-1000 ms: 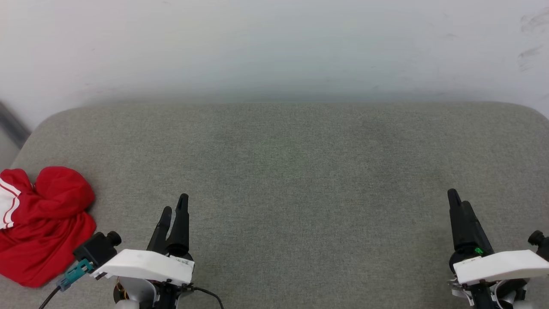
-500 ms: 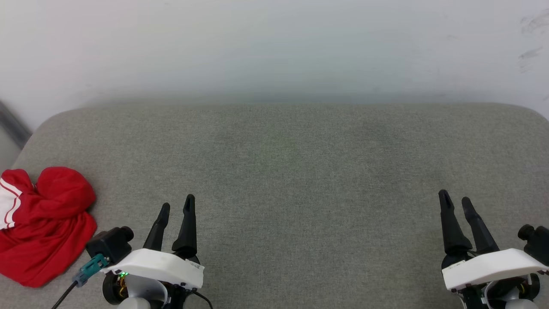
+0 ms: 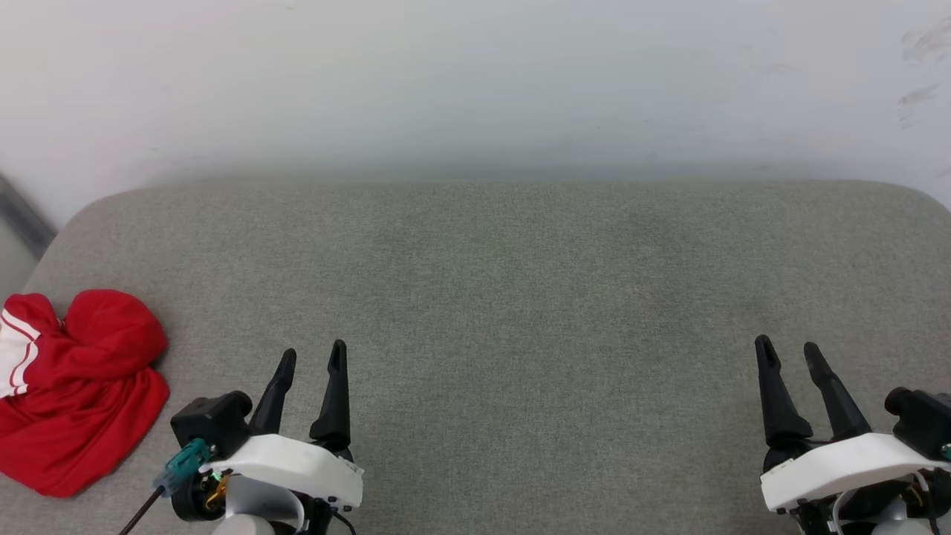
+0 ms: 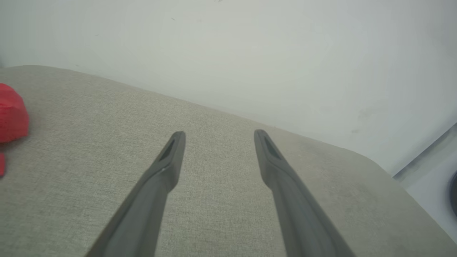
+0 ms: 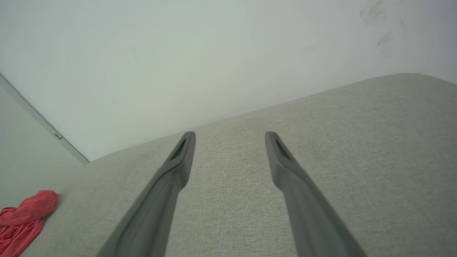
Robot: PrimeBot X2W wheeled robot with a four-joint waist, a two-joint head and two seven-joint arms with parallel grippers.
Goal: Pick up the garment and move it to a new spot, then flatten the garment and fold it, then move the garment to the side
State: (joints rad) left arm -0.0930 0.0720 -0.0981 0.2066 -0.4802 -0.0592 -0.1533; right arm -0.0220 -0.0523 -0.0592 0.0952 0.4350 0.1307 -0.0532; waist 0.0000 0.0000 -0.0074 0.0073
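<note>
Left claw (image 3: 313, 351) and right claw (image 3: 786, 345) newly spread, empty, grey cushion (image 3: 520, 282), white wall (image 3: 475, 74), garment (image 3: 82, 386) crumpled far left

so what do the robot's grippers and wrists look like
Left gripper and right gripper each have two long, tapering black fingers above a white wrist shell, with a black camera block beside it. The left block carries a teal connector and black cable.

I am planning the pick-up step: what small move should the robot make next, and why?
Probably swing the left gripper leftward toward the garment: it lies crumpled, untouched, on the cushion beside that open gripper, farther from the right gripper.
</note>
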